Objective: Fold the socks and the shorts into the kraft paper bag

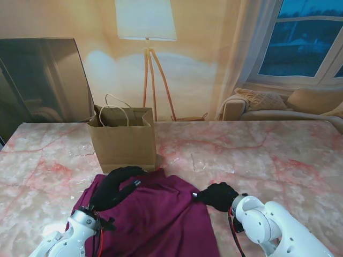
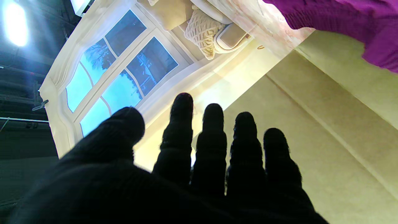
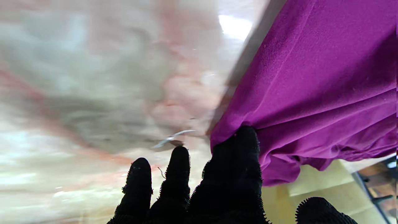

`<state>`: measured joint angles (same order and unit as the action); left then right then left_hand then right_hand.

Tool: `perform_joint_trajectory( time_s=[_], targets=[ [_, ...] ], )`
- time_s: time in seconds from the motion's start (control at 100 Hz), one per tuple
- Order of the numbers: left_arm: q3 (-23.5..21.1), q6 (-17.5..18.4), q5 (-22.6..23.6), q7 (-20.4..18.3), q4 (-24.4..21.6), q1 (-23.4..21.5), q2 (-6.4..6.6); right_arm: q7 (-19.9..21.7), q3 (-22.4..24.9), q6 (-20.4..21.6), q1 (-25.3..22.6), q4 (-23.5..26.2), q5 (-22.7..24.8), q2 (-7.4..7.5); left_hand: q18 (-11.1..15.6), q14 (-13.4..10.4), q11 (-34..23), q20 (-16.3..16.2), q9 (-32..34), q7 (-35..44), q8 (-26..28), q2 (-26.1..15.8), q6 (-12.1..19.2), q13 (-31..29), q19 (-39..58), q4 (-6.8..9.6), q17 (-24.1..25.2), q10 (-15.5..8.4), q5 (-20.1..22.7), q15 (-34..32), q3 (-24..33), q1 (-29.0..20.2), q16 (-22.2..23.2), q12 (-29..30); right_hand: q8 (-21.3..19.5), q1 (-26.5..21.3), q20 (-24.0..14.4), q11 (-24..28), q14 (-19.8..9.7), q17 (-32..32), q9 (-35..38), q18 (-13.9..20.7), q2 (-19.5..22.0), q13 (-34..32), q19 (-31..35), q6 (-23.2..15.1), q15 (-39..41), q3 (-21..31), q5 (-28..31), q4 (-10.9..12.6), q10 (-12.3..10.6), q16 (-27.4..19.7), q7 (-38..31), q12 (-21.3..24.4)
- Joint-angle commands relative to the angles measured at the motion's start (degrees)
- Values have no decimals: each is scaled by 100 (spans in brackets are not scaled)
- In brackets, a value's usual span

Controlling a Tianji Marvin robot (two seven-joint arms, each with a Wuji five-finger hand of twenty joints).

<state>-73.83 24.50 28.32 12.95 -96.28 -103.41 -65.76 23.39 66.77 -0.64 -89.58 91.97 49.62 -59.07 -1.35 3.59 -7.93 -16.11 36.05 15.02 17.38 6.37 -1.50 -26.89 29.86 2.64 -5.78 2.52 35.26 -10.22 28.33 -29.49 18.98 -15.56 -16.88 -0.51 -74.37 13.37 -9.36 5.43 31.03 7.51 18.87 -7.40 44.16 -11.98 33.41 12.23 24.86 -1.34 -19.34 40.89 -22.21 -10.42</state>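
The kraft paper bag (image 1: 123, 142) stands upright on the marble table, mouth up, handles raised. The purple shorts (image 1: 155, 217) lie spread just nearer to me, their far edge touching the bag's base. My left hand (image 1: 114, 188) is held well above the shorts' far left part, fingers (image 2: 211, 137) straight and apart, pointing at the bag's wall (image 2: 326, 130) and holding nothing. My right hand (image 1: 217, 196) is at the shorts' right edge, and the cloth (image 3: 311, 77) bunches where its fingers (image 3: 239, 149) touch the hem. No socks are visible.
The pink-veined marble table (image 1: 257, 155) stretches to the right and left of the bag. Behind the table stand a floor lamp (image 1: 146, 32), a dark panel (image 1: 43, 80) at the left and a sofa (image 1: 284, 104) under a window.
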Motion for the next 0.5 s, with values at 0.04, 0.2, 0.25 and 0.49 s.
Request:
perform_joint_trajectory(
  time_s=[0.04, 0.2, 0.25, 0.49],
  targets=[
    [51, -33, 14, -67, -38, 40, 17, 233, 152, -216, -268, -436, 228, 194, 179, -58, 104, -17, -169, -104, 5, -141, -18, 140, 63, 147, -5, 172, -102, 52, -85, 12, -17, 18, -109, 296, -135, 688, 488, -9, 867, -34, 137, -234, 218, 1510, 215, -168, 282, 209, 2332, 120, -219, -270],
    [121, -61, 12, -114, -37, 107, 26, 249, 518, -365, -376, -463, 402, 184, 147, -26, 90, -42, -134, -92, 10, -154, -36, 109, 117, 136, -46, 199, -80, 27, -112, 5, -3, 5, -122, 300, -125, 663, 486, -26, 816, -43, 89, -229, 253, 1514, 210, -166, 266, 190, 2309, 115, -214, -260],
    [150, -67, 12, -135, -26, 134, 31, 261, 628, -418, -403, -467, 456, 182, 140, -1, 84, -53, -116, -84, 13, -154, -56, 88, 139, 134, -56, 215, -66, 13, -118, -3, 4, -1, -127, 286, -118, 654, 491, -28, 820, -45, 62, -232, 265, 1518, 207, -151, 271, 188, 2321, 112, -217, -255],
    [316, -77, -24, -332, 96, 298, 70, 366, 1099, -630, -497, -528, 720, 181, 100, 69, 49, -100, 5, -17, 43, -187, -99, -2, 241, 116, -107, 252, 36, -46, -191, -14, 44, -38, -150, 312, -77, 640, 508, -51, 801, -68, 6, -247, 338, 1497, 207, -142, 240, 153, 2308, 100, -213, -250]
  ],
)
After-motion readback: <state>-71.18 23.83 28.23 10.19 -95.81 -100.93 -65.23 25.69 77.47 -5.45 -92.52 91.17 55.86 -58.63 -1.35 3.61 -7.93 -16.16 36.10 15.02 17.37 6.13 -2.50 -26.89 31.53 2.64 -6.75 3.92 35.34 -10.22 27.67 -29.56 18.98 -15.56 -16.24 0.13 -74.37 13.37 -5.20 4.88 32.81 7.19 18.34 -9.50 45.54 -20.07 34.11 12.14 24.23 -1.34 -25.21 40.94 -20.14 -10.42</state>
